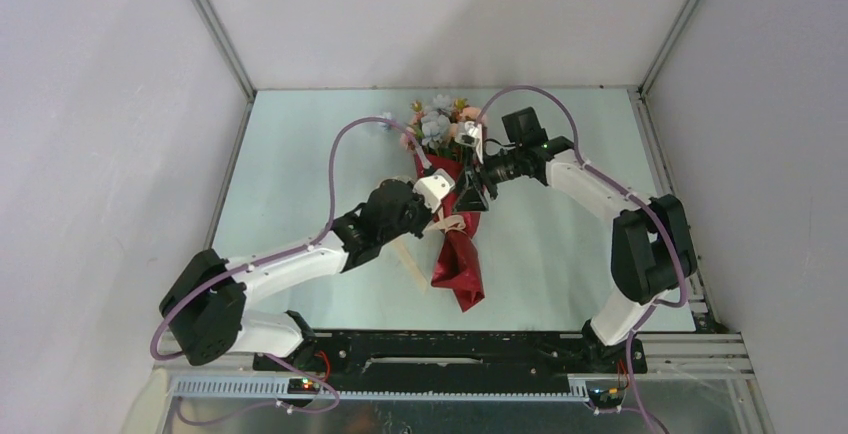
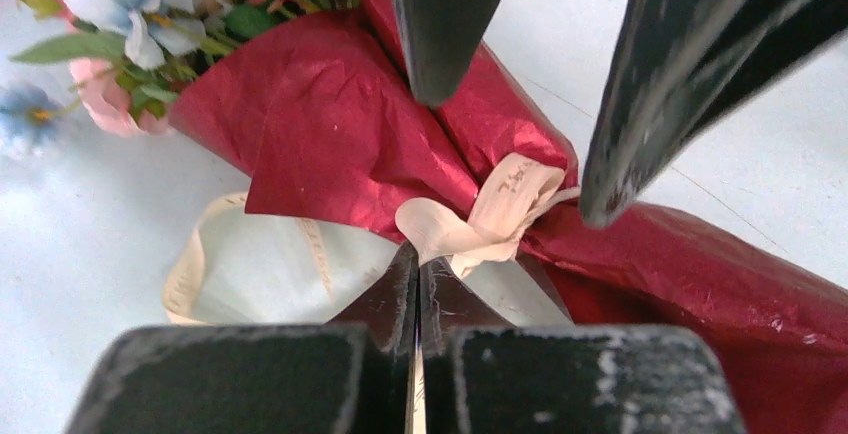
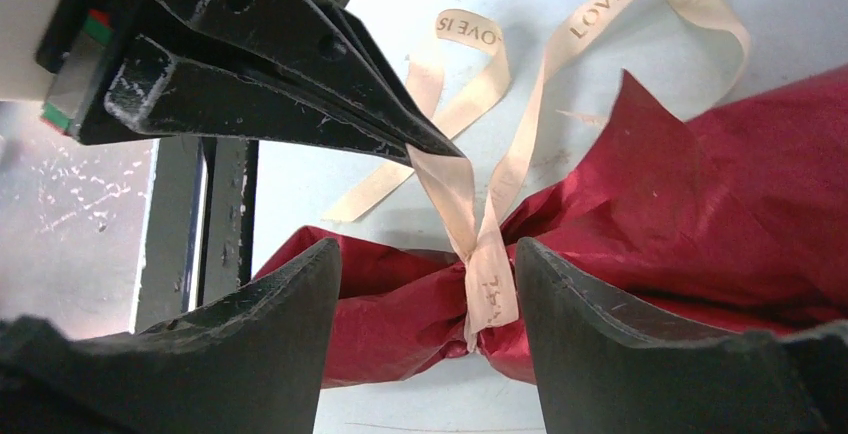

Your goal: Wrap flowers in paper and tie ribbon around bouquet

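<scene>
The flowers (image 1: 438,119) stick out of the far end of the red paper (image 1: 460,254), which is gathered into a waist. A cream ribbon (image 3: 490,279) is knotted around that waist, and its printed loops lie on the table behind. My left gripper (image 2: 417,259) is shut on a strand of the ribbon just beside the knot (image 2: 500,204). In the right wrist view the strand runs taut from the left gripper's tip (image 3: 440,149) down to the knot. My right gripper (image 3: 425,254) stands open astride the tied waist, its fingers (image 2: 450,24) apart from the paper (image 2: 330,124).
A loose ribbon tail (image 1: 410,262) lies on the pale table (image 1: 300,154) left of the bouquet's stem end. White walls with metal corner rails (image 1: 215,29) close in three sides. The arms' black base rail (image 1: 450,349) runs along the near edge.
</scene>
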Motion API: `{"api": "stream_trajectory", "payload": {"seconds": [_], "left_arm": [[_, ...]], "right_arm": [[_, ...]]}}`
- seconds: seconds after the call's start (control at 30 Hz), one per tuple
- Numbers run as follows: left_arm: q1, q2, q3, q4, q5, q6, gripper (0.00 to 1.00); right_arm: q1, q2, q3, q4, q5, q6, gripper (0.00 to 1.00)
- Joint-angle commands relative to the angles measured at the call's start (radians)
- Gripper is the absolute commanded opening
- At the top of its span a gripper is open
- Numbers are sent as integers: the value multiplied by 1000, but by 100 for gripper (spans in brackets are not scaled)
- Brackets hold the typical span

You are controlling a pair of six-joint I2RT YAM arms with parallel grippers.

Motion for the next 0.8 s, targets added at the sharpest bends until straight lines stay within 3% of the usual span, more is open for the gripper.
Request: {"api": "stream_trajectory", "payload": {"seconds": [0.0, 0.2, 0.63, 0.77], "left_arm": [[-14, 8, 89, -27, 8, 170, 0], [-18, 19, 116, -78, 116, 200, 0], [-32, 81, 133, -79, 91, 106, 0], [-32, 60, 118, -61, 76, 57, 0]], "right_arm": [[16, 4, 4, 21, -52, -114, 68], [14, 46, 4, 97, -60, -79, 69], [53, 100, -8, 80, -87, -98, 65], [55, 68, -51, 139, -68, -67, 53]]}}
